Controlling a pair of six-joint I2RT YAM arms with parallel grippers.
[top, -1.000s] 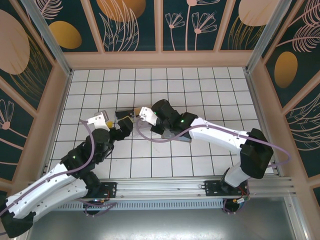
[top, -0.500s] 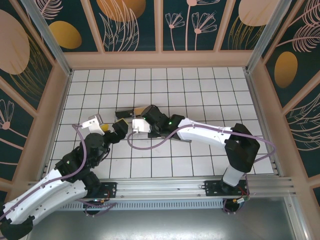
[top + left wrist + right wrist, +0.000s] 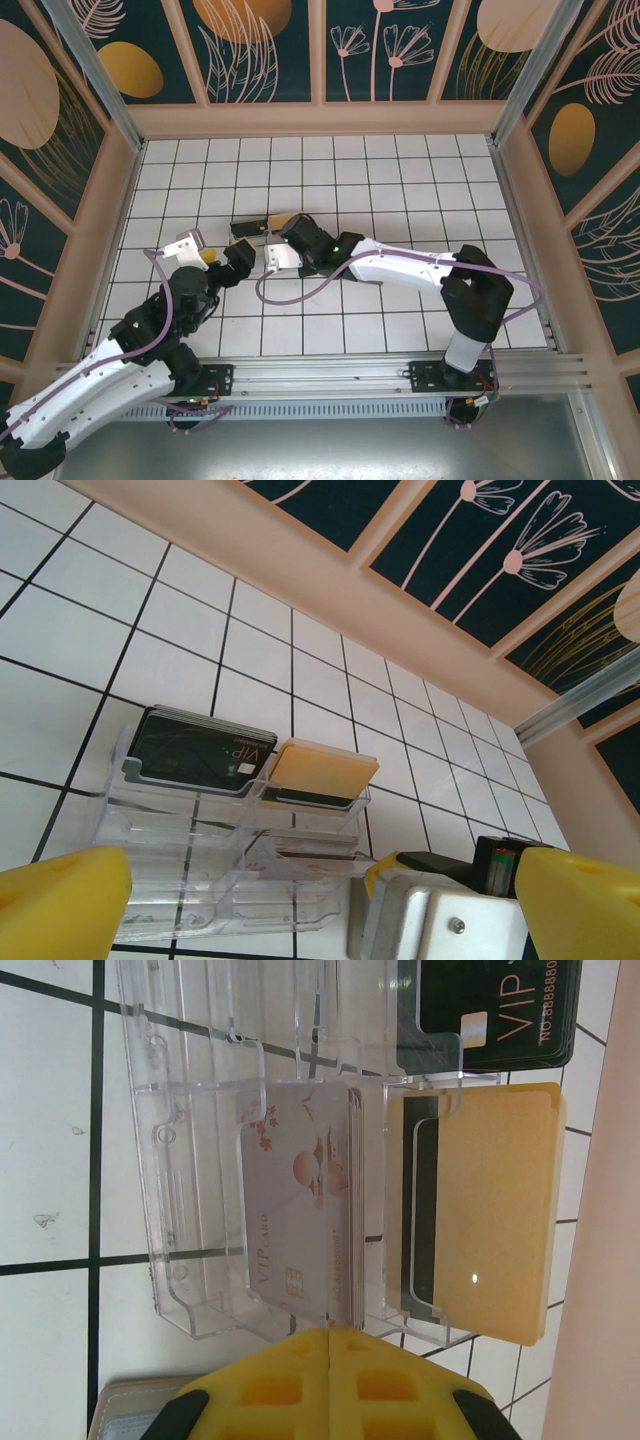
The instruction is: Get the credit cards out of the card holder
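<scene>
1. Standing on the bench (image 3: 60, 630), the card holder (image 3: 200, 880) carries black, gold and pale credit cards (image 3: 200, 748).
2. Left pincer (image 3: 325, 905) gapes wide, empty, facing the card holder.
3. Right pincer (image 3: 330, 1375), shut beside the card holder, seemingly grips nothing.

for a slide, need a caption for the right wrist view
Right gripper, jaws shut, facing the clear card holder holding a pale card, a gold card and a black card

Left claw (image 3: 320, 905) wide apart, right claw (image 3: 330, 1345) tightly closed, both arms outstretched.
</scene>
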